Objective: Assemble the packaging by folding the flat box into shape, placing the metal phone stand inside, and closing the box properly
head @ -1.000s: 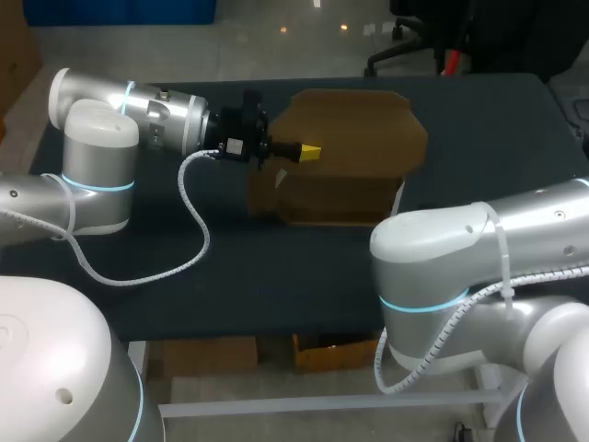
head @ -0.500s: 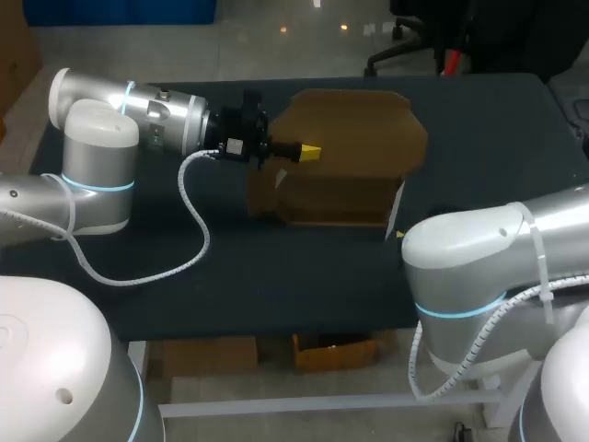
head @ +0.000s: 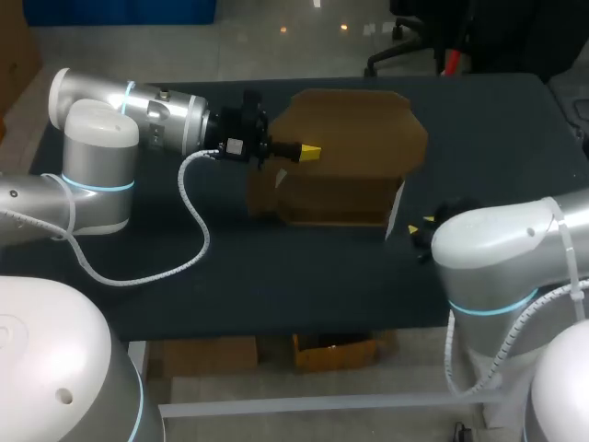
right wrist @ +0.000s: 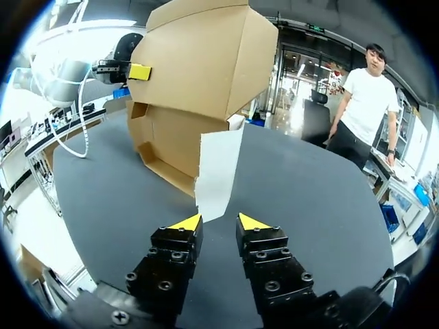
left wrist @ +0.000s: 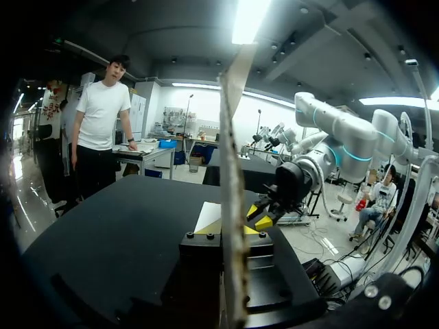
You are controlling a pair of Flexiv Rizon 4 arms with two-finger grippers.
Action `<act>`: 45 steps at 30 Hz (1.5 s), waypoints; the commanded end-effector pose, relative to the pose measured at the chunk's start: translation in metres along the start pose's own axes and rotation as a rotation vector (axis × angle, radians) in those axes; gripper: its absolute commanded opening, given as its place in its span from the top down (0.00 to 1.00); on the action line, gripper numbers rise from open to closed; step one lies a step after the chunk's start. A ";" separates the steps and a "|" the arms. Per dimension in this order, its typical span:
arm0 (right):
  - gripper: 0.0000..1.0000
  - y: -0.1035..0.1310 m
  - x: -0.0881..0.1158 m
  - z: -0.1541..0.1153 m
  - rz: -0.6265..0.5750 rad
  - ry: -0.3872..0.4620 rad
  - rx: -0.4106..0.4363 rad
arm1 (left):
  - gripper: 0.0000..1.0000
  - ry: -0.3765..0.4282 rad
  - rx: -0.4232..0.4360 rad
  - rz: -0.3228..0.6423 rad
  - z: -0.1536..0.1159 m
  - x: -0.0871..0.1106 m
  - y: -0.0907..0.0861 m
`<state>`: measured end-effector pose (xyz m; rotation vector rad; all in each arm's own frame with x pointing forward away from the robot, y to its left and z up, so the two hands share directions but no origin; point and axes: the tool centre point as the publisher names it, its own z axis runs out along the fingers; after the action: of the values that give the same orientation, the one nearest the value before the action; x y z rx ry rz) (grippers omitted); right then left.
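Just ahead of right pincer (right wrist: 218, 221): box (right wrist: 199, 75).

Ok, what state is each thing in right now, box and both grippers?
cardboard box: half folded, open, panel upright.
white flap: sticks out from the box's corner, ungripped.
left gripper: shut on the cardboard box's panel.
right gripper: open, empty, white flap just ahead.

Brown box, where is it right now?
Head view: the brown box stands far-middle on the table, a flap pinched in my left hand; my open right hand is near its white flap.
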<state>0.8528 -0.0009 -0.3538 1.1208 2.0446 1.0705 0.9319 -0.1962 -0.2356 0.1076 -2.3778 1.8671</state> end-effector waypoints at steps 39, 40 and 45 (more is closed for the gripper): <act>0.70 0.007 -0.025 0.052 -0.165 0.533 -0.026 | 1.00 0.003 -0.002 -0.001 0.001 -0.001 0.002; 0.71 0.008 -0.025 0.053 -0.165 0.536 -0.027 | 1.00 0.003 -0.002 -0.001 0.001 -0.001 0.002; 0.70 0.012 -0.024 0.060 -0.172 0.545 -0.029 | 1.00 0.003 -0.002 -0.001 0.001 -0.001 0.002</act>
<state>0.9102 0.0045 -0.3703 0.6859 2.4413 1.3918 0.9319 -0.1962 -0.2357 0.1077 -2.3778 1.8671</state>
